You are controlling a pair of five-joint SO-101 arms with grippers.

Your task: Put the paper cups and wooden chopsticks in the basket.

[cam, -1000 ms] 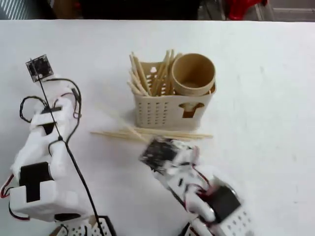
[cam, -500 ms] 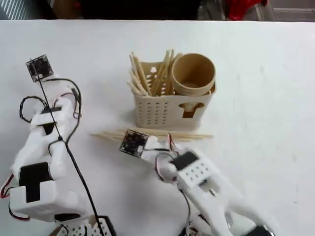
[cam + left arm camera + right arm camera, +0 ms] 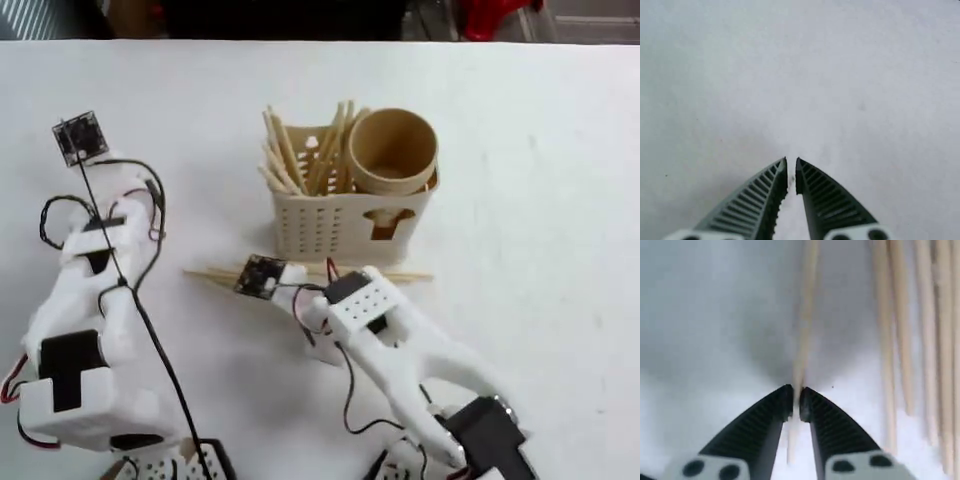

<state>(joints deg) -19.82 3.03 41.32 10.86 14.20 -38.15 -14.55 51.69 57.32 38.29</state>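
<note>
1. Task's things: the basket stands mid-worktop; one paper cup sits upright in one compartment; a sheaf of standing chopsticks leans in the other; the loose chopsticks lie flat just in front of the basket wall.
2. Right claw: low over the loose row; jaws pressed together about a single chopstick; the wrist view does not settle whether the stick is truly clamped or merely lies under the tips. The neighbouring sticks lie just beside it.
3. Left claw: over bare worktop, well apart from the basket; jaws all but pressed together on nothing.
4. Risk, slip: a thin, smooth stick in a tip-only pinch may slide or roll out on the lift.
5. Risk, swing: far more of the stick runs ahead of the tips than behind; an off-centre hold would let the long end droop or pivot.
6. Risk, snag: a drooping end may strike the basket wall or rim; the light basket could shift or tip, cup included.
7. Risk, scatter: a low sweep would knock the neighbouring sticks out of line and make later picks harder.
8. Risk, crowding: the chopstick compartment is already full of leaning sticks; a new one may catch and fall outside.
</note>
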